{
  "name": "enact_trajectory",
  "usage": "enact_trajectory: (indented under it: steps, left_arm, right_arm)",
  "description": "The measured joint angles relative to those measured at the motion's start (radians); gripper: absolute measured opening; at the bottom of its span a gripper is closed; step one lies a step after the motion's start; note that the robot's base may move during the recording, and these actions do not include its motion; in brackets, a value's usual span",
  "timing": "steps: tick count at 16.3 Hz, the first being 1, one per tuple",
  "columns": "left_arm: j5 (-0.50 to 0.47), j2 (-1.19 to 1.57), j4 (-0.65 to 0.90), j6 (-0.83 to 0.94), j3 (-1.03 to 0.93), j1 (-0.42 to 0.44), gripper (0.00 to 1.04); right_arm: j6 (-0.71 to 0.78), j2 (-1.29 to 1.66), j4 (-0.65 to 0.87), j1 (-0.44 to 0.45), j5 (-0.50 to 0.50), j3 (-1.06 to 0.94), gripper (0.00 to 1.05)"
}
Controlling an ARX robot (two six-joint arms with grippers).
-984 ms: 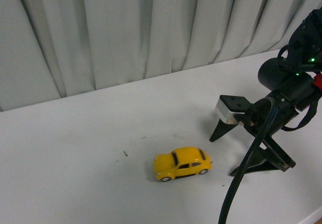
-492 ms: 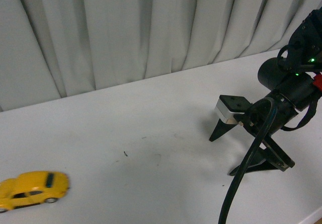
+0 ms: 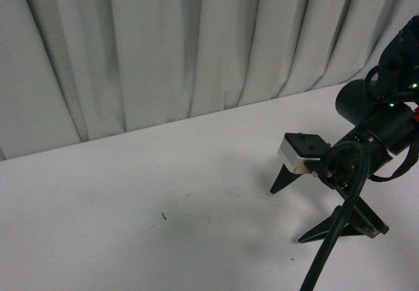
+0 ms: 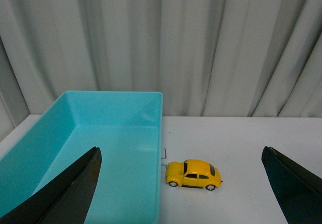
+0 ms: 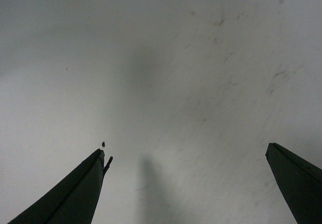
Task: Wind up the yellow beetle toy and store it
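Left gripper's fingers (image 4: 75, 189) are spread wide with nothing between them; the left gripper (image 4: 180, 148) hangs above the table (image 4: 261, 133), seen only in the left wrist view. A turquoise bin (image 4: 160, 133) sits on the table, open top, nothing visible inside. A thin dark mark (image 4: 164, 156) is just beside the bin's wall, maybe a bit of wire, too small to tell. The yellow beetle toy (image 4: 193, 174) stands upright on its wheels on the white table, side-on to the camera, just beside that same wall of the bin and outside it. It is well apart from both left fingers, untouched. Grey curtain (image 4: 201, 43) hangs behind the table.

In the front view the toy and the bin are out of frame. A small dark speck (image 3: 163, 216) lies on the bare white tabletop. The right gripper (image 3: 288, 216) is at the right side, black fingers (image 3: 283, 178) splayed apart and pointing down at the table, holding nothing. A white block (image 3: 296, 155) sits on the wrist, and a black cable (image 3: 327, 252) runs down from it. The right wrist view shows both fingers wide apart over scuffed white surface, a tiny speck (image 5: 103, 144) near one tip.
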State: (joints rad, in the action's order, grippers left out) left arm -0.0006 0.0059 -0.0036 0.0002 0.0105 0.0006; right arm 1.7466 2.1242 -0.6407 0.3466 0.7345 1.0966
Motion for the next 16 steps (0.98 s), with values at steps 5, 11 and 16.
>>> enact_trajectory:
  steps: [5,11,16]
  left_arm:
    - [0.000,0.000,0.000,0.000,0.000,0.000,0.98]
    - [0.000,0.000,0.000,0.000,0.000,0.000,0.98]
    - [0.000,0.000,0.000,0.000,0.000,0.000,0.98]
  right_arm:
    - [0.000,-0.238,-0.044,-0.013,0.111,-0.085,0.98]
    - [-0.189,-0.602,0.401,-0.066,0.013,-0.248,0.88]
    - [-1.449,-1.149,1.265,-0.193,-0.589,-0.762,0.34]
